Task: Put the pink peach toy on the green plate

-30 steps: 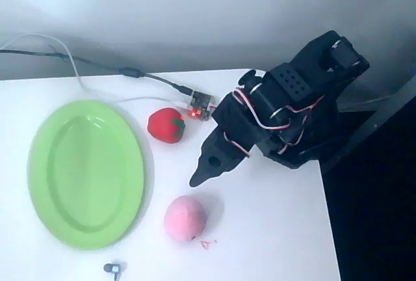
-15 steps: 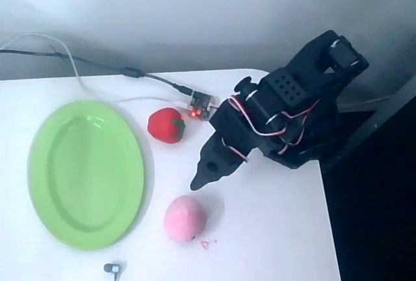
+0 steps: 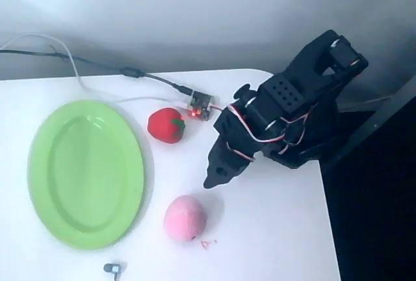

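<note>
Gripper (image 3: 214,178) above peach (image 3: 185,218), jaws look pressed together, empty. Spread jaws first, descend centred over peach; plate (image 3: 45,183) left.

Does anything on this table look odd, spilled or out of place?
Mostly tidy. The green plate, pink peach toy and red strawberry toy lie apart and intact. Oddities: a bare circuit board with trailing cables, and a small red scrap beside the peach.

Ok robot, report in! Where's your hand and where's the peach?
Hand above the table, up-right of the peach, holding nothing; open or shut unclear. Peach on the table, right of the plate. Nothing between peach and plate.
</note>
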